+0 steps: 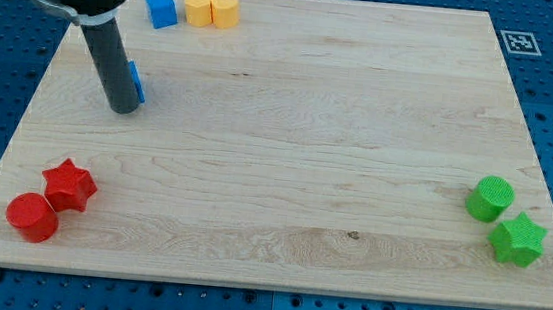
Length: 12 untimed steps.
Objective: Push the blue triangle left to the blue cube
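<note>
The blue cube point(160, 9) sits near the view's top left on the wooden board point(286, 156). The blue triangle point(137, 82) lies lower down at the left, mostly hidden behind the rod; only a thin blue edge shows on the rod's right side. My tip point(123, 108) rests on the board just left of and slightly below the blue triangle, touching or nearly touching it. The blue cube is well above the tip.
A yellow hexagonal block point(199, 9) and a yellow heart-like block point(225, 12) stand right of the blue cube. A red star point(69, 185) and red cylinder point(31, 217) are at bottom left. A green cylinder point(490, 199) and green star point(517, 239) are at bottom right.
</note>
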Each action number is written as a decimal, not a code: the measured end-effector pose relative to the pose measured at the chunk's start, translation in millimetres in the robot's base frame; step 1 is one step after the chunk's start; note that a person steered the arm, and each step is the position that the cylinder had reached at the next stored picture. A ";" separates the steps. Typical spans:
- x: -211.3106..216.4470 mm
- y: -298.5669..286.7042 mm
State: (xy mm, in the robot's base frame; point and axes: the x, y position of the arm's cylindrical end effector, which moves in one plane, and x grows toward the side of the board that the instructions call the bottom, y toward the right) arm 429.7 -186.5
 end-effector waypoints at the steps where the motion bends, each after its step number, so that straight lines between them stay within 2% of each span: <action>1: -9.0 0.0; 5: -48.8 -13.8; 8: -97.6 -17.2; 12: -105.9 4.5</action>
State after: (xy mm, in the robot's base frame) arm 323.8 -182.0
